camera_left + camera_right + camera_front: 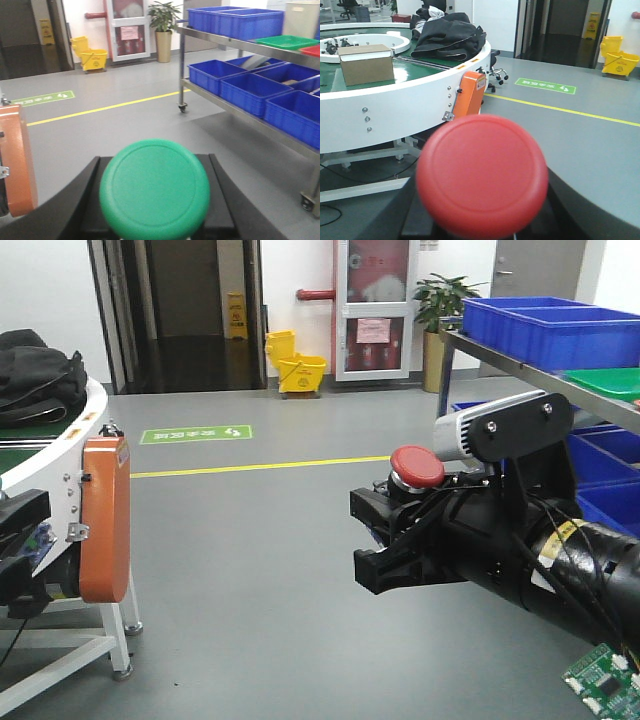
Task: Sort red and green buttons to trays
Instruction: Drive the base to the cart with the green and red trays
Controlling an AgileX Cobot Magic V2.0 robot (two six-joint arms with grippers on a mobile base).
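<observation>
Only wrist view shows left claw pinching green button; right claw's red button shows in front view too.

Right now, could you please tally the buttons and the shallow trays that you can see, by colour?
red button: 1
green button: 1
green tray: 1
red tray: 1 (only a sliver shows at the picture's edge)
Total: 4
</observation>
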